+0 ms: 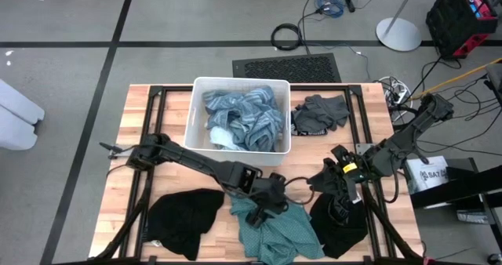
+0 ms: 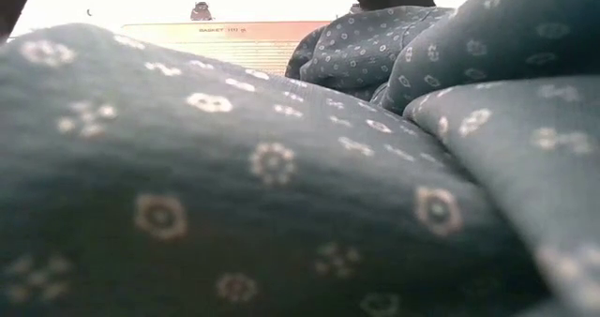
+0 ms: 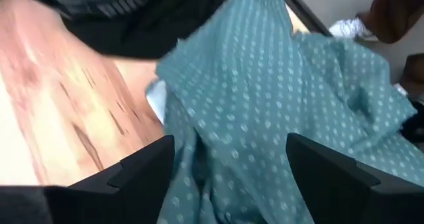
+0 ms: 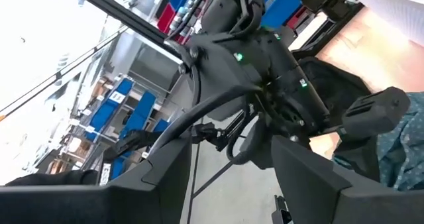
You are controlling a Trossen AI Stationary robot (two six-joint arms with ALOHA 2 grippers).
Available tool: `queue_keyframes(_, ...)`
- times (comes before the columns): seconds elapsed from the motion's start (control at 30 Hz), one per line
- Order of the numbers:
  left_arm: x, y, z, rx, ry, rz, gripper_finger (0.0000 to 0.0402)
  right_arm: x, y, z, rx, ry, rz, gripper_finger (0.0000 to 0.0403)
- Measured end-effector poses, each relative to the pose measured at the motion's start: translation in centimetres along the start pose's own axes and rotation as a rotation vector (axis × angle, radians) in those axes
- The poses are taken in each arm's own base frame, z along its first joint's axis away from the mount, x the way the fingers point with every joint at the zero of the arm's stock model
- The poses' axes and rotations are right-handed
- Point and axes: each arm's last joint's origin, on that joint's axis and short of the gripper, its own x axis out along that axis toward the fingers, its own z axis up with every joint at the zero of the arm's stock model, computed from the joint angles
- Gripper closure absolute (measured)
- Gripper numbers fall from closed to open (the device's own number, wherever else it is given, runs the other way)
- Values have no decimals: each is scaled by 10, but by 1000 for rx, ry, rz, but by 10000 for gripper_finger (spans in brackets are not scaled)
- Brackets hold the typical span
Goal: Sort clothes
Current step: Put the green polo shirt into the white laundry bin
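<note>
Teal fabric with small pale dots, the teal garment (image 3: pixel 265 111), fills the left wrist view right in front of the left hand (image 1: pixel 267 198), whose two dark fingers (image 3: pixel 142 168) stand wide apart with the cloth lying loose between them and nothing pinched. Seen from above, this hand hovers over the garment's upper edge near the front middle of the wooden counter (image 1: pixel 169 179), and the crumpled cloth spreads from the hand toward the counter's front edge. The low view is almost wholly covered by the same dotted fabric pressed close to its lens.

Just to the right, the right hand (image 1: pixel 336 180) sits near the left hand, above a black garment (image 1: pixel 339 222) heaped at the counter's front right. Its fingers (image 4: pixel 318 184) are parted and nothing shows between them.

Farther left, a second black garment (image 1: pixel 184 218) lies apart at the front left. Toward the back, a white bin (image 1: pixel 196 120) holds a bundle of blue striped clothes (image 1: pixel 243 120), and a dark grey garment (image 1: pixel 320 112) rests on the counter just beside the bin's right wall.
</note>
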Motion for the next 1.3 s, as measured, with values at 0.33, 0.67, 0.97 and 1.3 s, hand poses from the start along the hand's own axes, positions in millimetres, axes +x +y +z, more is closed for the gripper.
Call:
queue_keyframes(0.33,4,-13,-24,-93,240,-166,102,8,-3,-6,13,16,-21,206)
queue_keyframes(0.67,15,-58,-23,180,300,-136,102,9,-3,-7,-1,18,-25,206)
queue_keyframes(0.97,44,-79,-30,195,317,-253,102,11,-4,-8,-19,18,-36,206)
queue_keyframes(1.3,70,-97,-33,244,301,-214,102,11,-4,-8,-14,19,-36,206)
